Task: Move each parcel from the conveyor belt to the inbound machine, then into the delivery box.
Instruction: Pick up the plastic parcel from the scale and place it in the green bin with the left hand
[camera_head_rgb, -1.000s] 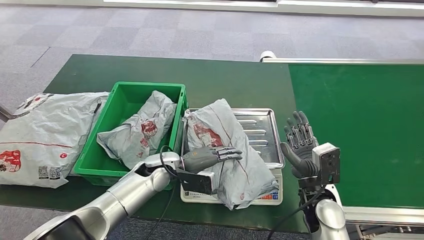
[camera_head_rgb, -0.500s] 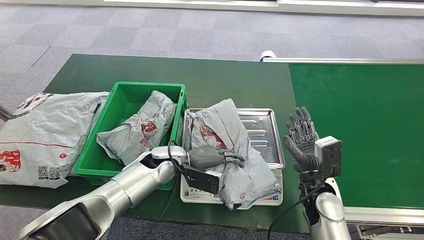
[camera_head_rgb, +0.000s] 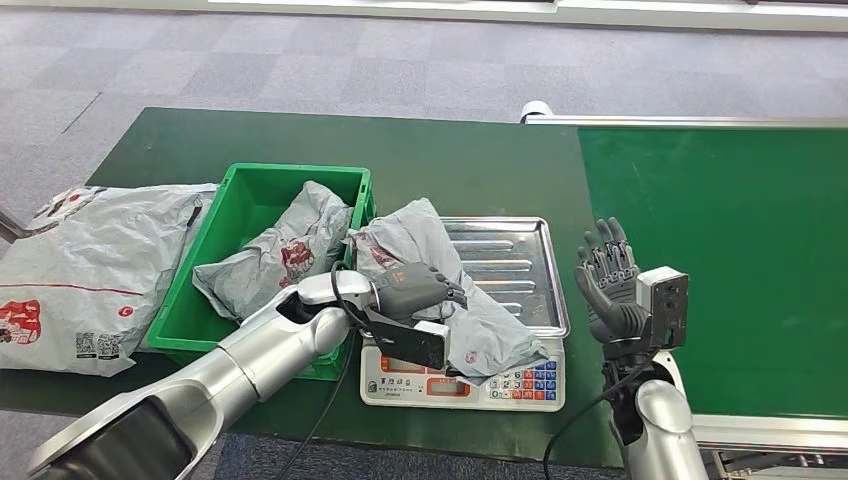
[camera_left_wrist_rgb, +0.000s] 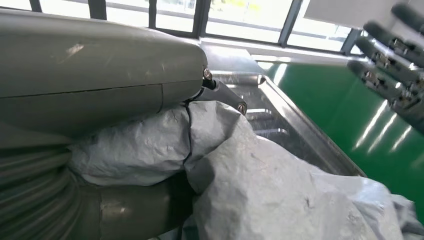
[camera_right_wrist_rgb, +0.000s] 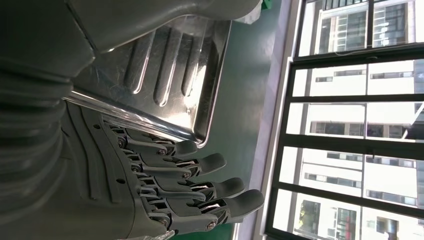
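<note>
My left hand (camera_head_rgb: 415, 290) grips a grey parcel (camera_head_rgb: 440, 285), thumb and fingers closed on a fold of its wrapping. The parcel lies crumpled across the left part of the steel tray (camera_head_rgb: 520, 265) of the scale (camera_head_rgb: 500, 385), one end reaching the rim of the green crate (camera_head_rgb: 200, 285). A second parcel (camera_head_rgb: 285, 255) lies inside that crate. A large grey bag (camera_head_rgb: 90, 270) rests on the table (camera_head_rgb: 450, 165) to the crate's left. My right hand (camera_head_rgb: 610, 280) is raised beside the tray, fingers extended and apart, holding nothing, at the edge of the green belt (camera_head_rgb: 720, 260).
</note>
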